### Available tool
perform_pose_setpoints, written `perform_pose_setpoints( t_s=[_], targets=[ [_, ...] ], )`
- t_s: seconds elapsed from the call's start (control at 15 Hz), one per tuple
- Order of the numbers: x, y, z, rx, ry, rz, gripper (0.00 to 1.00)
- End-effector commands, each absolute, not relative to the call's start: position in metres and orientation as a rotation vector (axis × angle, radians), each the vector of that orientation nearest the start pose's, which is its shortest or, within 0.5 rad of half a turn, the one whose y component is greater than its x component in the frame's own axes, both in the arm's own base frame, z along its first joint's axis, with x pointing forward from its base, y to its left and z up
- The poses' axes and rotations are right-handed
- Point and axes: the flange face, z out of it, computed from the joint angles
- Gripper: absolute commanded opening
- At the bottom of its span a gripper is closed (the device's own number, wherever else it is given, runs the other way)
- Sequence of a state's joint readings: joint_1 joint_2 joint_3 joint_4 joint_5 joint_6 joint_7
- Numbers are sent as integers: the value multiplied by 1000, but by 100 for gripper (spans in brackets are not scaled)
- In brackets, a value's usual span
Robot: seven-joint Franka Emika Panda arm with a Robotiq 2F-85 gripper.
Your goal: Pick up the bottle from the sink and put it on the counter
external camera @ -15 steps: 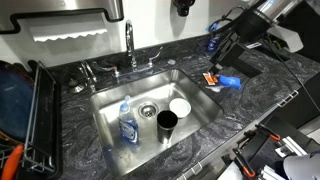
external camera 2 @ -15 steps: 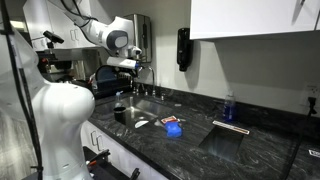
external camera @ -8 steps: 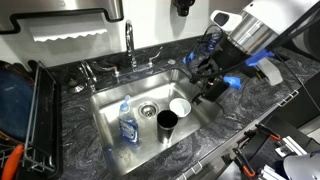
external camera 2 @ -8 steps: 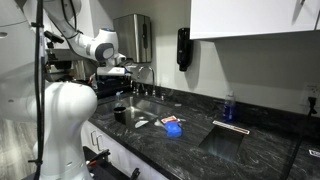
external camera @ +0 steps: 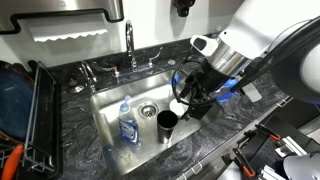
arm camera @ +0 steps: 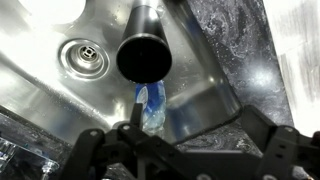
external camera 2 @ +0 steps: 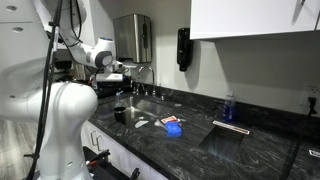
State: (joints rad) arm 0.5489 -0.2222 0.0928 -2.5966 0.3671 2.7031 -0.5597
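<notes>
The bottle (external camera: 126,122), clear with a blue lower body, stands in the left part of the steel sink (external camera: 108,100). In the wrist view it shows (arm camera: 152,106) just behind the black cup (arm camera: 145,50). My gripper (external camera: 186,103) hangs over the right part of the sink, above the white bowl (external camera: 177,105) and next to the black cup (external camera: 166,122). Its fingers (arm camera: 185,152) are spread wide with nothing between them. It is well apart from the bottle. The dark marbled counter (external camera: 255,110) surrounds the sink.
A chrome faucet (external camera: 130,45) stands behind the sink and the drain (external camera: 148,108) is in the middle. A black dish rack (external camera: 28,110) sits at the left. A blue object (external camera 2: 172,128) and a dark blue bottle (external camera 2: 229,108) are on the counter.
The arm has swung from above the counter at the right to over the right part of the sink and come lower. The bottle, cup and bowl have not moved.
</notes>
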Motion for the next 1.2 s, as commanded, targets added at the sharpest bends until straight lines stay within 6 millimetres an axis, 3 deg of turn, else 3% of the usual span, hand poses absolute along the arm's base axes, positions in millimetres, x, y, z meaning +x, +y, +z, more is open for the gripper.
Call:
perform_pose_setpoints(
  t_s=[0.0,0.33,0.6,0.87,1.13],
  targets=[
    [371,272,355,-2614,-1217,-458,100],
    [367,295,314,-2710,-1011,-441,100],
    [371,312,292,-2725,-951,-628,100],
    [391,306,289,-2734,-957,-716,100],
    [410,321,290,-2728,-928,-764,100]
  ],
)
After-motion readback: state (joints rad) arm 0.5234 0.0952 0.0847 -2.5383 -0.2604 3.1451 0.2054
